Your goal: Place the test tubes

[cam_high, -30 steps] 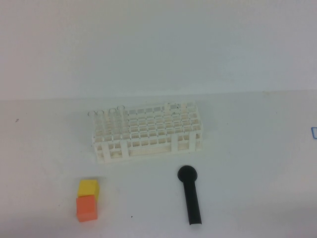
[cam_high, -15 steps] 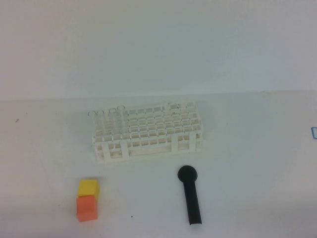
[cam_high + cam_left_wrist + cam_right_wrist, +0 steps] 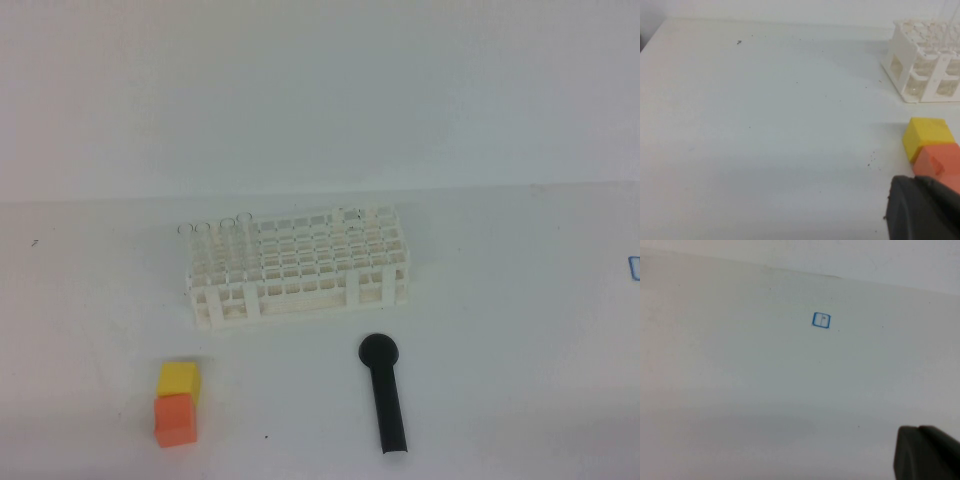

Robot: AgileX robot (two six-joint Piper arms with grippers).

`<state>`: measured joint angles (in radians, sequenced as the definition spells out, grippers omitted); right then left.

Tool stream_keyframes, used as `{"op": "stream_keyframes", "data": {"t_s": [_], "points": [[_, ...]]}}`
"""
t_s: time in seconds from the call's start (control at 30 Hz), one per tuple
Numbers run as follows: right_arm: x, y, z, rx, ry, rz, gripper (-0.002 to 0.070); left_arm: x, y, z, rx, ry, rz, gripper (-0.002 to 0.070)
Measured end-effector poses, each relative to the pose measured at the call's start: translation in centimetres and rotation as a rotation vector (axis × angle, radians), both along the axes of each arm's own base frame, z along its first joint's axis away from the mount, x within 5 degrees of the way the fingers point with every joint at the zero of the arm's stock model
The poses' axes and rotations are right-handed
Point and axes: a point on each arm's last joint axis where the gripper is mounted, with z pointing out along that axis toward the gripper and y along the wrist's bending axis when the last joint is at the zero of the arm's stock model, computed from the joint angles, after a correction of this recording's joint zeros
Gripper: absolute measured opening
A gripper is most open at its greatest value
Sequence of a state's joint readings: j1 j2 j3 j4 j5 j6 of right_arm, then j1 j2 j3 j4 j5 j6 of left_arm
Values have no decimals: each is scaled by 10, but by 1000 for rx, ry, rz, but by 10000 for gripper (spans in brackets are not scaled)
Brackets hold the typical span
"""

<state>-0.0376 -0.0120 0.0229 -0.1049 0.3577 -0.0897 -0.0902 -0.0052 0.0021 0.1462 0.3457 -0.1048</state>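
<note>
nearest you, both arms sit at the near edge of the table (image 3: 500, 330), out of the high view. the left hand (image 3: 925, 210) shows only as a dark corner in its wrist view, just beside the orange cube (image 3: 175, 419). you cannot tell whether it is released or clenched. the right hand (image 3: 927, 452) is likewise a dark corner, over bare table off to the right, with a blue square mark (image 3: 821, 320) beyond it. its state cannot be told either.

the first risk is on the left: a careless swing forward could clip the orange cube and push it into the yellow cube (image 3: 179, 379), which touches it from behind. on the right, the black tool (image 3: 384, 392) lies with its round head toward the rack (image 3: 300, 268), across a straight path from the near edge.

farther on, the test tubes (image 3: 215, 245) stand upright in the rack's left end. they are clear and hard to make out against the white grid. no loose tube is visible on the table. misjudge one and you may strike its rim, tip it, or drag the light rack sideways.
</note>
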Motion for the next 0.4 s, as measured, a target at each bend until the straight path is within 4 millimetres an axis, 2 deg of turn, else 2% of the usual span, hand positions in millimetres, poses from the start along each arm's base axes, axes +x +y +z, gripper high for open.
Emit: {"op": "stream_keyframes", "data": {"t_s": [0.4], "points": [[0, 0, 0, 0, 0, 0, -1, 0, -1, 0, -39, 2, -5, -1]]}}
